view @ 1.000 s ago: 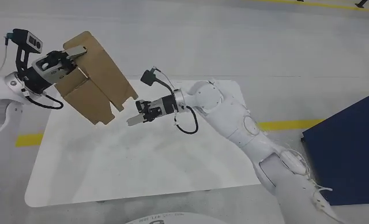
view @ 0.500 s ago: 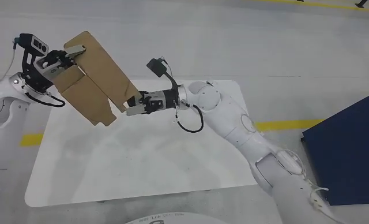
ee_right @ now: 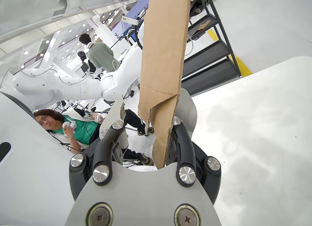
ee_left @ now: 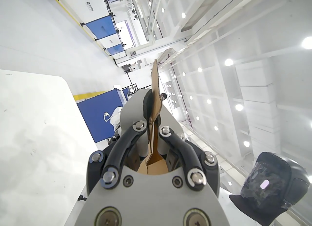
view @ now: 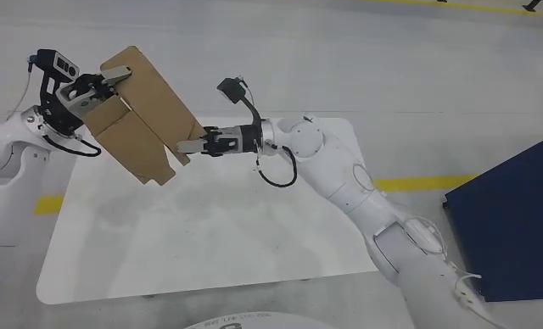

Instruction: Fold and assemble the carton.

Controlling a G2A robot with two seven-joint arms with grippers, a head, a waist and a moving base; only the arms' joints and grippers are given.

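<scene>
Carton (view: 144, 113), brown and half-open (corner torn), clamped in left end effector (view: 117, 75); right end effector (view: 185, 147) spread apart.

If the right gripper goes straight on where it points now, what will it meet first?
The carton: its flap edge sits between the open fingers of the right gripper, probably touching one.

1. Carton (view: 144, 108): matt brown corrugated cardboard, dry and fibrous, ragged at one torn edge.
2. Table (view: 212, 244): smooth white top with a faint sheen, clouded by dull smudges and small dark specks.
3. Left gripper (ee_left: 153, 112) and right gripper (ee_right: 152, 112): satin grey metal plates, matt black link arms, shiny screw heads.
</scene>
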